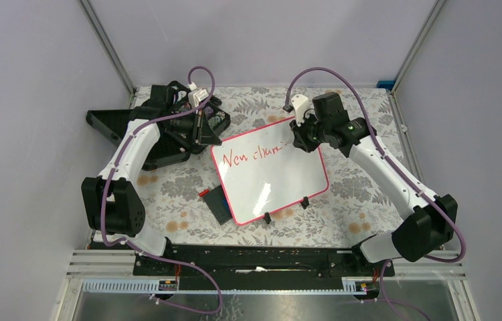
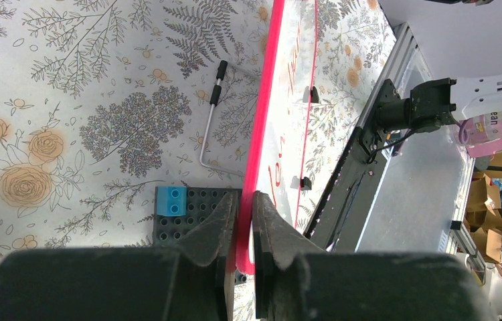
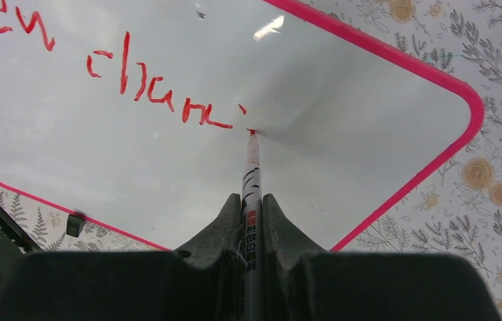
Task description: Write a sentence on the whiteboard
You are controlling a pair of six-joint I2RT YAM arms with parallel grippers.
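**Marker tip on the board, 1 line of red writing**

Nearest the arm bases, a dark grey plate (image 1: pixel 216 202) with blue blocks (image 2: pixel 170 200) lies on the floral tablecloth (image 1: pixel 168 194), touching the near-left corner of the whiteboard (image 1: pixel 272 184). The board is propped at a slant at the middle of the table, turned at an angle, its 2 black clip feet (image 1: pixel 268 217) on the near edge. Across its far part runs the sentence (image 3: pixel 148 90): "New", then an unfinished word starting "ch". The right gripper (image 3: pixel 253 200) is clenched around a marker (image 3: pixel 251 167) whose tip touches the board just after the last stroke. At the far-left corner, the left gripper (image 2: pixel 245 200) pinches the board's pink frame.
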